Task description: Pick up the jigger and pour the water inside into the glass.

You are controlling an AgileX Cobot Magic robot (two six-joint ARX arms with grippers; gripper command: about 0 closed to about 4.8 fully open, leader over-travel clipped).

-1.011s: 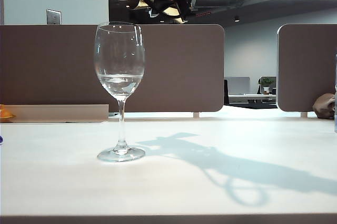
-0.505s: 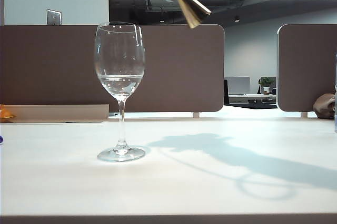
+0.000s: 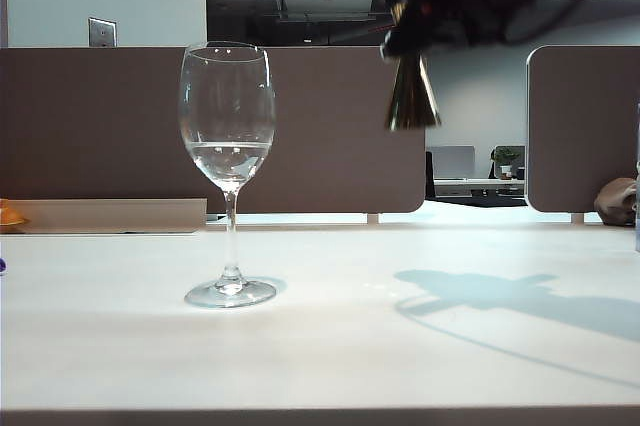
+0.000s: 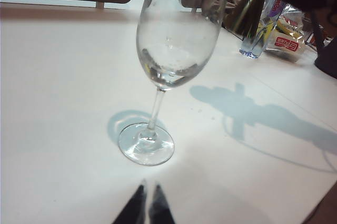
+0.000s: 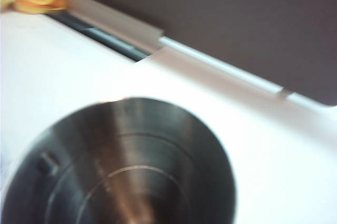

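right gripper [image 3: 420, 21] hangs in the upper right of the exterior view, blurred and dark, closed around the jigger [image 3: 412, 96], whose wide cone points down, well above the table [image 3: 400, 346] and well apart from the glass [image 3: 227, 116]. the right wrist view looks into the jigger's open cup [image 5: 121, 166]; no water can be made out in it. left gripper [image 4: 146, 205] sits low at the bottom edge of the left wrist view, its two dark fingertips nearly together with only a slit between, holding nothing, near the glass's foot [image 4: 146, 144]. the glass stands upright left of centre, with water [image 3: 228, 158] low in its bowl. bare white table lies open all around it. brown partitions [image 3: 340, 126] close the far edge.
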